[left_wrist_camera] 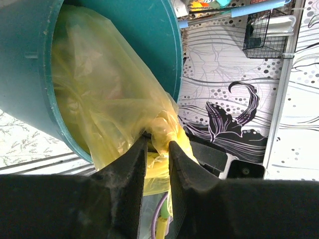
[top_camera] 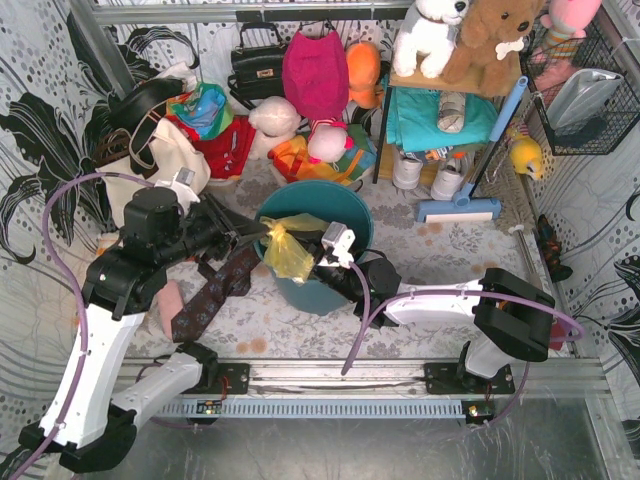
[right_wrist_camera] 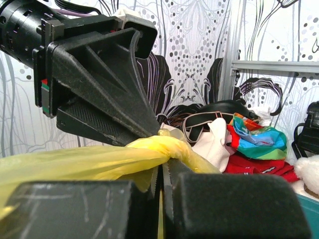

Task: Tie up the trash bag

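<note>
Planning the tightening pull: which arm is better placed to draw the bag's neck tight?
Probably right: the right gripper is shut on the trash bag beside its twisted neck; the left gripper pins the twist itself.

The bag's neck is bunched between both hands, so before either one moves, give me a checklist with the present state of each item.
1. Left hand holds the trash bag: ok, gathered plastic sits pinched between its fingers.
2. Right hand grips the bag: ok, it is shut with a sliver of yellow film between its fingers.
3. Both hands meet at the same bunch: ok, their fingertips almost touch in the right wrist view.
4. Knot is formed: cannot tell, only a twisted bunch shows.
5. Bag body sits inside the teal bin: ok, with the neck drawn out over the rim.
</note>
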`<state>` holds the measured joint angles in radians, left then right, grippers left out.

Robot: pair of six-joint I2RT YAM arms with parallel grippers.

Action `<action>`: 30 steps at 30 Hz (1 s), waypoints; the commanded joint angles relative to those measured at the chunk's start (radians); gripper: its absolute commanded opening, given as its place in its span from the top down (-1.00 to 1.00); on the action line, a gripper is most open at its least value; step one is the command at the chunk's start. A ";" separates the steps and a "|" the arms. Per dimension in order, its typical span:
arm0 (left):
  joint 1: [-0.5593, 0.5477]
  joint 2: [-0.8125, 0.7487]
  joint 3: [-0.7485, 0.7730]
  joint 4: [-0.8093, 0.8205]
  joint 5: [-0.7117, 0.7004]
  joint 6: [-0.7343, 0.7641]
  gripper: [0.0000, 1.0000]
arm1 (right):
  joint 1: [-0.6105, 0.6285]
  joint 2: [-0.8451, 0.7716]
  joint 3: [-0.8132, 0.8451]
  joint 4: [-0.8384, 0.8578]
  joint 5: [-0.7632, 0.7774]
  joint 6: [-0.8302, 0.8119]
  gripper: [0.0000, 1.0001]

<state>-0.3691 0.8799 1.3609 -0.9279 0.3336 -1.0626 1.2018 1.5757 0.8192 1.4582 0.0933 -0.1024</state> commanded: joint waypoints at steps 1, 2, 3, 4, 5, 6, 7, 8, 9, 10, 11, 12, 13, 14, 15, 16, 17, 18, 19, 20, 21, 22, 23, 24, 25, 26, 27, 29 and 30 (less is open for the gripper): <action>-0.011 -0.002 -0.006 0.060 0.019 -0.001 0.44 | 0.000 0.013 0.022 -0.027 -0.005 -0.016 1.00; -0.012 -0.002 -0.006 0.061 0.021 0.000 0.51 | -0.001 0.015 0.024 -0.030 -0.005 -0.018 1.00; -0.012 -0.001 -0.008 0.061 0.022 0.002 0.55 | -0.001 0.015 0.024 -0.034 -0.006 -0.020 1.00; -0.014 -0.002 -0.009 0.060 0.021 0.004 0.56 | 0.000 0.014 0.026 -0.037 -0.010 -0.022 1.00; -0.014 0.001 -0.013 0.059 0.021 0.005 0.52 | 0.000 0.015 0.026 -0.039 -0.013 -0.023 1.00; -0.016 0.002 -0.014 0.055 0.018 0.007 0.43 | -0.001 0.015 0.026 -0.042 -0.017 -0.024 1.00; -0.016 0.002 -0.013 0.053 0.015 0.008 0.31 | 0.000 0.015 0.025 -0.045 -0.019 -0.025 1.00; -0.017 0.003 -0.011 0.053 0.011 0.009 0.21 | -0.001 0.015 0.024 -0.044 -0.021 -0.024 1.00; -0.018 0.005 -0.008 0.052 0.006 0.010 0.13 | 0.000 0.015 0.024 -0.046 -0.022 -0.024 1.00; -0.021 0.007 -0.005 0.051 0.001 0.012 0.08 | 0.000 0.014 0.024 -0.047 -0.023 -0.024 1.00; -0.022 0.008 -0.002 0.052 -0.001 0.013 0.07 | -0.001 0.012 0.023 -0.046 -0.024 -0.026 1.00; -0.023 0.010 0.001 0.052 -0.004 0.016 0.07 | 0.000 0.011 0.021 -0.046 -0.024 -0.025 1.00; -0.025 0.012 0.004 0.050 -0.007 0.016 0.07 | -0.001 0.010 0.021 -0.045 -0.025 -0.025 1.00; -0.025 0.015 0.005 0.048 -0.009 0.019 0.10 | 0.000 0.008 0.020 -0.048 -0.025 -0.025 1.00; -0.025 0.015 0.008 0.045 -0.014 0.022 0.15 | 0.000 0.007 0.020 -0.050 -0.026 -0.028 1.00; -0.025 0.016 0.010 0.044 -0.018 0.023 0.23 | 0.000 0.007 0.021 -0.052 -0.027 -0.030 1.00; -0.025 0.016 0.012 0.044 -0.020 0.025 0.30 | 0.000 0.006 0.021 -0.056 -0.027 -0.032 1.00; -0.025 0.017 0.014 0.043 -0.019 0.025 0.40 | 0.000 0.006 0.021 -0.058 -0.029 -0.035 1.00; -0.025 0.020 0.015 0.042 -0.018 0.026 0.47 | 0.000 0.006 0.020 -0.058 -0.030 -0.037 1.00; -0.025 0.021 0.016 0.043 -0.018 0.026 0.50 | -0.001 0.006 0.020 -0.058 -0.031 -0.037 1.00; -0.025 0.021 0.017 0.043 -0.019 0.027 0.50 | -0.001 0.006 0.021 -0.057 -0.033 -0.039 1.00; -0.025 0.020 0.017 0.041 -0.022 0.028 0.46 | 0.000 0.006 0.021 -0.057 -0.034 -0.039 1.00; -0.025 0.021 0.019 0.040 -0.026 0.031 0.35 | -0.001 0.006 0.021 -0.057 -0.036 -0.039 1.00; -0.025 0.023 0.021 0.038 -0.033 0.031 0.26 | -0.001 0.006 0.021 -0.056 -0.038 -0.039 1.00; -0.025 0.023 0.024 0.036 -0.037 0.032 0.21 | 0.000 0.005 0.020 -0.055 -0.040 -0.040 1.00; -0.025 0.026 0.029 0.032 -0.044 0.033 0.16 | 0.000 0.005 0.019 -0.054 -0.042 -0.040 1.00; -0.025 0.028 0.036 0.026 -0.053 0.034 0.13 | 0.000 0.004 0.017 -0.054 -0.043 -0.039 1.00; -0.025 0.032 0.048 0.020 -0.071 0.034 0.07 | 0.000 0.002 0.015 -0.053 -0.046 -0.039 1.00; -0.025 0.032 0.051 0.021 -0.076 0.033 0.06 | 0.000 0.003 0.015 -0.052 -0.046 -0.039 1.00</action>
<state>-0.3874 0.9070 1.3689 -0.9405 0.3080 -1.0420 1.1992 1.5753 0.8265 1.4284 0.0853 -0.1406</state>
